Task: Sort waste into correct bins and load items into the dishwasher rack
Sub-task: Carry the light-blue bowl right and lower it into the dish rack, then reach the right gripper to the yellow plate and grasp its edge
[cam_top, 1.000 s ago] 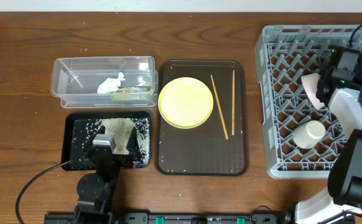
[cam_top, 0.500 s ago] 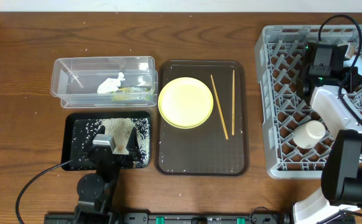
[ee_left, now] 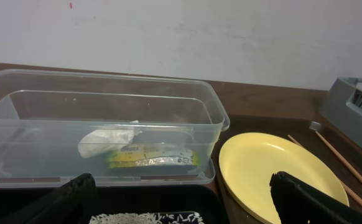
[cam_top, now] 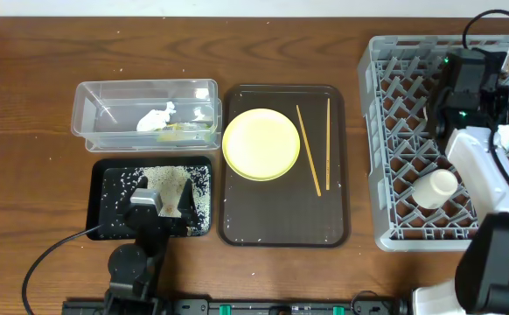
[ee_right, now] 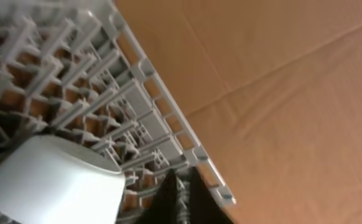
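Yellow plate, round, smooth and glossy, lies flat in the left half of the dark brown tray at centre frame. Two thin wooden chopsticks lie just right of it, long axes running roughly top to bottom. The left gripper, fingers spread wide and empty, sits over the black tray at lower left and is judged nearer the plate. The right gripper, fingers apparently pressed together, is over the grey lattice rack at upper right.

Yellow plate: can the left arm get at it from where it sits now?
Probably yes: the yellow plate lies uncovered on the brown tray, chopsticks apart beside it, left fingers open.
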Robot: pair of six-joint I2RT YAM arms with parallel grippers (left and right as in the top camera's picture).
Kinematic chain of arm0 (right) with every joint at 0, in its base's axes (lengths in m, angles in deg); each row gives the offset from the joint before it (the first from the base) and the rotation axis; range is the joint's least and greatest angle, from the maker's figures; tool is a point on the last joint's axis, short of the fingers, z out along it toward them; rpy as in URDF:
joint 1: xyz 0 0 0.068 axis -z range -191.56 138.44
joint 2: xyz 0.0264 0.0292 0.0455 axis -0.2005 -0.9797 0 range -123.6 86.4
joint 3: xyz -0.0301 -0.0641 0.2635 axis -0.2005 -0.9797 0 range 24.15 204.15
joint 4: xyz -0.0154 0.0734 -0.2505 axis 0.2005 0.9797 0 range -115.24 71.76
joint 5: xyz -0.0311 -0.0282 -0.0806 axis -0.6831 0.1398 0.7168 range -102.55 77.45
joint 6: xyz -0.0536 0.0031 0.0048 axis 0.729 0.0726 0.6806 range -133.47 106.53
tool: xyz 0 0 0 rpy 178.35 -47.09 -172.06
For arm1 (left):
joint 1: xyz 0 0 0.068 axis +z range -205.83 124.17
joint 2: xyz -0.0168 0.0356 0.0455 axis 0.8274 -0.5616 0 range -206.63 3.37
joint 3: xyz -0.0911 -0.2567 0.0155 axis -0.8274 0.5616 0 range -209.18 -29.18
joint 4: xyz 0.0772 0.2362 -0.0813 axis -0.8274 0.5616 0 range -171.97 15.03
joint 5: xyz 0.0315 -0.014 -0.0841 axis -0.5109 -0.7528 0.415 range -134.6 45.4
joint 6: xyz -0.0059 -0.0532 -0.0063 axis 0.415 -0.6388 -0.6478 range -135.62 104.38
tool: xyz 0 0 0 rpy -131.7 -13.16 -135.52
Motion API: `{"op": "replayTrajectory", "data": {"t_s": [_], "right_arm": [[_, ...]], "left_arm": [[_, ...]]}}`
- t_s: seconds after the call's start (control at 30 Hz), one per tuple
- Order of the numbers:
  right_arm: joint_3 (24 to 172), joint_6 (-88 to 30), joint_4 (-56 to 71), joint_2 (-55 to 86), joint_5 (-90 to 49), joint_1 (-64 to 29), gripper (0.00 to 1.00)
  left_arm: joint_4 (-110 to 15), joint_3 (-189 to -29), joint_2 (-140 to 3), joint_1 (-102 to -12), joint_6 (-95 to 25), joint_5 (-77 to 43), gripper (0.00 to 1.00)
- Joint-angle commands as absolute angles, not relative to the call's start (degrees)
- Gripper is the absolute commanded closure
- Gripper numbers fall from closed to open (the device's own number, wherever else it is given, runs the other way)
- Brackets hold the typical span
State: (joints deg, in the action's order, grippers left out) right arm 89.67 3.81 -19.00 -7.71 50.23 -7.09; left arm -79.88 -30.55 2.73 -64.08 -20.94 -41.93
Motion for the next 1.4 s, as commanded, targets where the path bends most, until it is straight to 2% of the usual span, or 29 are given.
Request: {"op": "replayTrajectory", "data": {"t_s": [0.0,0.13,0.33,0.5,0.7,0.87,1.0,1.2,1.23,1.33,1.37], "right_arm": [[89.7,2.7,-17.7,-3.4,43.3,-9.5,0.79],[89.7,-2.0,-12.6,2.1,33.5,-14.0,0.68],[89.7,-11.2,-1.4,10.5,13.4,-25.7,0.64],[89.6,-18.5,6.7,10.8,-8.1,-39.9,0.58],[89.5,-29.6,8.6,1.2,-10.4,-50.2,0.52],[89.5,-41.7,6.2,-10.4,-5.8,-51.0,0.53],[89.5,-51.9,5.3,-18.2,-6.9,-49.3,0.55],[89.5,-55.8,6.5,-23.2,-11.6,-48.7,0.59],[89.5,-56.3,6.8,-23.4,-11.5,-48.8,0.63],[89.6,-56.3,7.1,-23.0,-11.1,-48.7,0.9],[89.6,-56.3,7.1,-22.7,-10.8,-48.6,0.92]], "left_arm": [[-78.2,-29.4,3.1,-63.8,-20.8,-42.2,0.08],[-78.2,-29.4,3.1,-63.8,-20.8,-42.2,0.08],[-78.2,-29.4,3.1,-63.8,-20.8,-42.2,0.08],[-78.2,-29.4,3.1,-63.8,-20.8,-42.2,0.08],[-78.2,-29.4,3.1,-63.8,-20.8,-42.2,0.08],[-78.2,-29.4,3.1,-63.8,-20.8,-42.2,0.08],[-78.2,-29.4,3.1,-63.8,-20.8,-42.2,0.08],[-78.2,-29.4,3.1,-63.8,-20.8,-42.2,0.08],[-78.2,-29.4,3.1,-63.8,-20.8,-42.2,0.08],[-78.2,-29.4,3.1,-63.8,-20.8,-42.2,0.08],[-78.2,-29.4,3.1,-63.8,-20.8,-42.2,0.08]]}}
